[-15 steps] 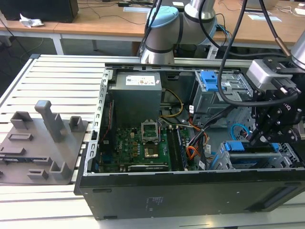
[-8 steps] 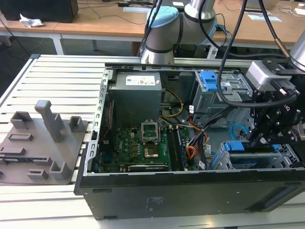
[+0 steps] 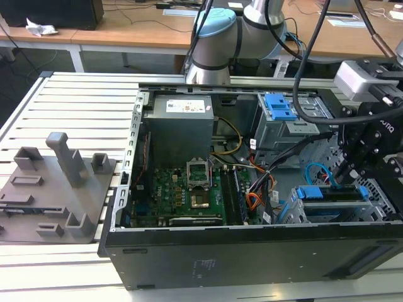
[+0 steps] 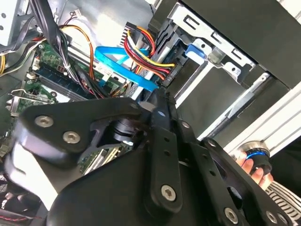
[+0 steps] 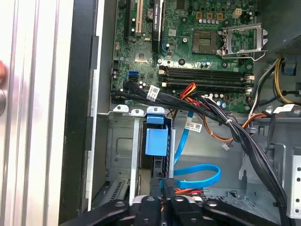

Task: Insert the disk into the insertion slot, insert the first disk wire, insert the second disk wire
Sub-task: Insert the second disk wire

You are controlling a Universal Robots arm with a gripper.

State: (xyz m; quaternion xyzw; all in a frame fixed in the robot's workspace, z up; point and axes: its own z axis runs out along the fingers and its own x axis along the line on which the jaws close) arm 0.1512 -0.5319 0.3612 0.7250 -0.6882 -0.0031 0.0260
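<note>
We saw the gripper (image 3: 348,168) low inside the open computer case (image 3: 189,264), at the exterior view's right, just above the disk (image 3: 332,194), whose blue caddy edge showed along the top of the insertion slot (image 3: 296,211). The disk sat inside that low bay, near the case's front wall, with the taller cage (image 3: 286,129) and its blue latch (image 3: 279,106) farther back. In the first wrist view the gripper (image 5: 165,192) had its fingers (image 5: 170,184) pressed close together around a dark connector at the end of a blue cable (image 5: 195,172), right at the disk's (image 5: 156,141) rear edge; the cable looped away over the grey floor of the slot (image 5: 120,155). A bundle of red, yellow and black wires (image 4: 143,52) reached the same end of the disk in the second wrist view, beside the blue cable (image 4: 120,63), and the gripper (image 4: 157,101) narrowed to a point there. The motherboard (image 3: 179,192) lay at the middle of the case, with the grey power supply (image 3: 179,123) behind it. Outside the case, at the exterior view's left, a grey fixture (image 3: 53,185) with upright blocks rested on the slatted table (image 3: 82,100). A hand (image 4: 251,167) showed at the table's edge in the second wrist view.
</note>
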